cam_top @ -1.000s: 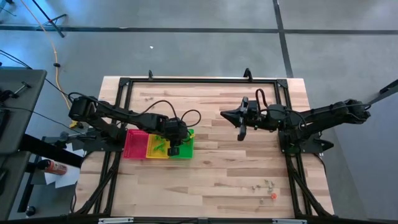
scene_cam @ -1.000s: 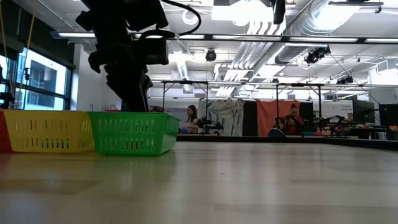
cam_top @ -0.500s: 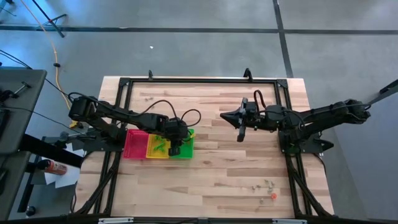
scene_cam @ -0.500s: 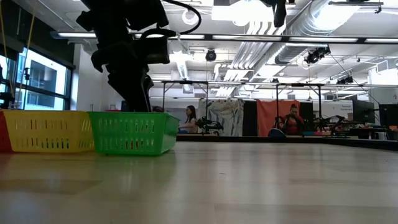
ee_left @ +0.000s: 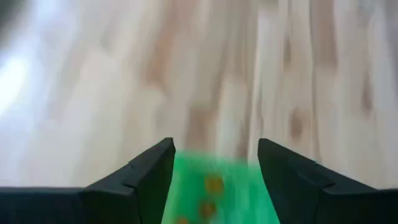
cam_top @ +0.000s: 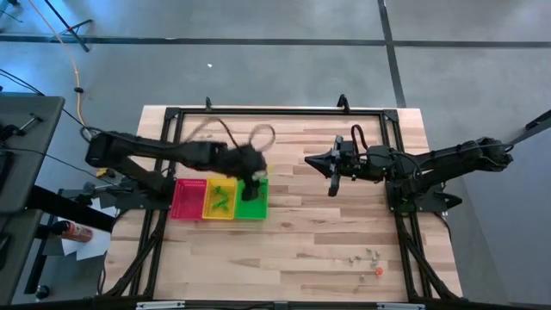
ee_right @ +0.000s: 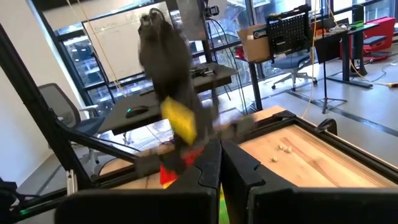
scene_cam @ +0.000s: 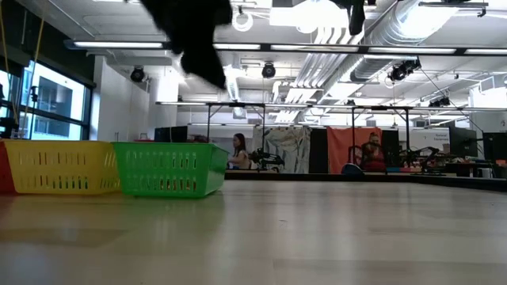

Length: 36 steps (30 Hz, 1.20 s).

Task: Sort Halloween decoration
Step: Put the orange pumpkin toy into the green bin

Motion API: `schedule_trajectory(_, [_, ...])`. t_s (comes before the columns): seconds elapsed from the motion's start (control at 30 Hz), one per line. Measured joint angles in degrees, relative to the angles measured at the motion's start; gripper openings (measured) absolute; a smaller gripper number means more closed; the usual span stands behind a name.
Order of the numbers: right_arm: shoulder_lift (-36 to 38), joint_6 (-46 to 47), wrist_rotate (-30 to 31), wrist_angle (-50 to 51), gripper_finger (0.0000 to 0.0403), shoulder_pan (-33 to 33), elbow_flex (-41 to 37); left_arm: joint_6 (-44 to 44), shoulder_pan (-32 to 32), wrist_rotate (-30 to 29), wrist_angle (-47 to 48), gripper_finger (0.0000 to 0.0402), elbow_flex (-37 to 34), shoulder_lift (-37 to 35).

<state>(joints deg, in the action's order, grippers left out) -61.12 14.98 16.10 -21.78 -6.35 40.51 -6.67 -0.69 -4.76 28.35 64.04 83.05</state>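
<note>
- High view: the left gripper (cam_top: 256, 175) hangs over the far edge of the green tray (cam_top: 252, 207), blurred. The left wrist view shows its two fingers (ee_left: 146, 171) set apart with nothing between them, so it is open and empty.
- The three trays stand in a touching row at the table's left: red tray (cam_top: 188, 200), yellow tray (cam_top: 219, 200), then the green one on the right.
- Sorted so far: green pieces (cam_top: 222, 200) lie in the yellow tray; the left wrist view shows small orange pieces (ee_left: 213, 184) on the green tray's floor. The red tray is empty.
- Left to sort: a small cluster of loose trinkets (cam_top: 368, 255) with one orange trinket (cam_top: 378, 271) lies near the table's right near corner, well apart from the trays. A few pale specks (cam_top: 203, 133) sit near the far left edge.
- The right gripper (cam_top: 332, 176) waits above the table's right centre, empty; the right wrist view shows its fingers (ee_right: 208, 163) pressed together.
- Low view: the green tray's front wall hides its contents.
- Judgement: the task appears well along but unfinished; the remaining pieces lie far from the trays and closer to the right arm.
</note>
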Motion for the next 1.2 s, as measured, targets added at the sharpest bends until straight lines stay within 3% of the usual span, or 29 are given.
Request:
schedule_trajectory(0.13, [0.02, 0.00, 0.02, -2.04, 0.0002, 0.00, 0.00, 0.79, -1.74, -2.05, -4.64, 0.0225, 3.42, -6.57])
schedule_trajectory(0.27, [0.02, -0.02, 0.43, -3.78, 0.0020, 0.00, 0.00, 0.78, -2.36, -2.13, -13.08, 0.0225, 2.33, -13.97])
schedule_trajectory(0.57, [0.02, -0.01, 0.43, -4.55, 0.0102, 0.00, 0.00, -6.91, 0.38, -3.54, -29.99, 0.0225, -13.25, -26.12])
schedule_trajectory(0.8, [0.02, 0.02, -0.09, -4.72, 0.0157, 0.00, 0.00, -9.27, 3.39, -3.95, -42.03, 0.0225, -23.26, -27.85])
schedule_trajectory(1.2, [0.02, 0.02, -0.14, -5.08, 0.0165, 0.00, 0.00, -9.25, 3.28, -5.03, -43.33, 0.0225, -23.95, -27.68])
